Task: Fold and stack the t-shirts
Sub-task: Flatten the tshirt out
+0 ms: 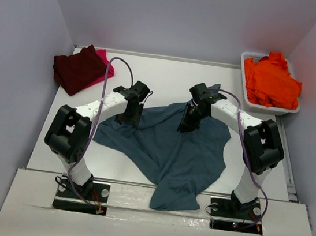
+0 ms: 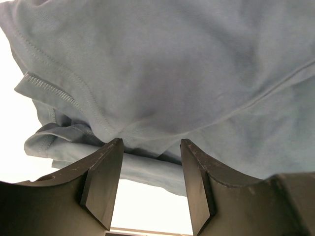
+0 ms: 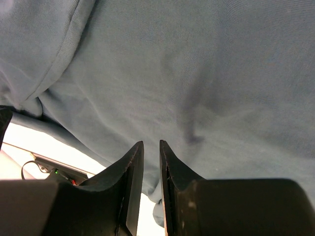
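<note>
Spreading of the slate teal-blue cloth t-shirt (image 1: 170, 154) is judged to be the step in hand: it lies rumpled at the middle of the white table (image 1: 152, 71), its hem draped over the near edge. The left gripper (image 1: 129, 117) is held with fingers (image 2: 103, 177) apart at a hemmed edge, nothing clamped; the right gripper (image 1: 189, 122) is drawn nearly together above the cloth, with nothing between its fingers. Next, both far corners need to be gripped and pulled flat. Bare table is left behind the shirt, between the folded dark maroon t-shirt (image 1: 80, 70) on the bright pink one (image 1: 104, 58) and the vivid orange shirts (image 1: 270, 83) in the white plastic tub (image 1: 270, 109)
</note>
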`<state>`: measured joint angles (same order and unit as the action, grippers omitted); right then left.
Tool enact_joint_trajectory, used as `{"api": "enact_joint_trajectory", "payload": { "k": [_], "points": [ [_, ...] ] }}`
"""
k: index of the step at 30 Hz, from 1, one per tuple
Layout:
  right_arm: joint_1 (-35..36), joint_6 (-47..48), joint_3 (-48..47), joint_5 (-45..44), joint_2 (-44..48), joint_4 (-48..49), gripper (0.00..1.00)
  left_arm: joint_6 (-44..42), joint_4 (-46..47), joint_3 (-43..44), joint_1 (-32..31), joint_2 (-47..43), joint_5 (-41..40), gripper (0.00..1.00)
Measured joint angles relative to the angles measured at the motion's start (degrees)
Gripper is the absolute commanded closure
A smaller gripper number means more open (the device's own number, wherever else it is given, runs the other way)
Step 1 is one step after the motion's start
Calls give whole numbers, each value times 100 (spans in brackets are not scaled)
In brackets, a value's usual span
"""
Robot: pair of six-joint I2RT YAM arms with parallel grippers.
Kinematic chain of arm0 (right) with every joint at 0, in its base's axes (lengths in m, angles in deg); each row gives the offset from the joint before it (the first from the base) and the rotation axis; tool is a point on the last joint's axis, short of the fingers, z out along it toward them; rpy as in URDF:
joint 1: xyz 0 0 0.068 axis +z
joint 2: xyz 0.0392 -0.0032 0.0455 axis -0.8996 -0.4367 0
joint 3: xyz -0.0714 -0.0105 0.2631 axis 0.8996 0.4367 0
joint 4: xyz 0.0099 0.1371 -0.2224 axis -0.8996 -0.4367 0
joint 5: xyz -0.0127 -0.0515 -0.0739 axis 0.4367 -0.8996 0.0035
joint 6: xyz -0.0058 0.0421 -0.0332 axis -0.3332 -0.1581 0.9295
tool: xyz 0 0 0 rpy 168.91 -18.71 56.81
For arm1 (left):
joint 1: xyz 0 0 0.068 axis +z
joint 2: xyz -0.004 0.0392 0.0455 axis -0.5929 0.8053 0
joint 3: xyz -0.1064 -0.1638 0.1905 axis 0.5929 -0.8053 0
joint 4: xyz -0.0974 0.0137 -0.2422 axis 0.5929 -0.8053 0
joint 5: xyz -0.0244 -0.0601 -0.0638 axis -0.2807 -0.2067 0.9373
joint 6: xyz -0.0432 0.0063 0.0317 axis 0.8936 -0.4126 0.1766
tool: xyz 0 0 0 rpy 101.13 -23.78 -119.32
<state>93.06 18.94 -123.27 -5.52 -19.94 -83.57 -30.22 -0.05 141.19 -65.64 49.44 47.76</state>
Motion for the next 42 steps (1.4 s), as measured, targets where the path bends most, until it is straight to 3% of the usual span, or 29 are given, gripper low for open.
{"api": "enact_joint_trajectory", "payload": {
  "k": [15, 23, 36, 42],
  "points": [
    [0, 0, 0, 0, 0, 17, 75, -149, 90, 24, -339, 378, 79, 40],
    [0, 0, 0, 2, 0, 42, 75, -170, 136, 24, -367, 413, 90, 58],
    [0, 2, 0, 0, 0, 44, 76, -195, 227, 24, -367, 553, 149, 64],
    [0, 7, 0, 0, 0, 44, 76, -199, 240, 24, -367, 553, 149, 76]
  ]
}}
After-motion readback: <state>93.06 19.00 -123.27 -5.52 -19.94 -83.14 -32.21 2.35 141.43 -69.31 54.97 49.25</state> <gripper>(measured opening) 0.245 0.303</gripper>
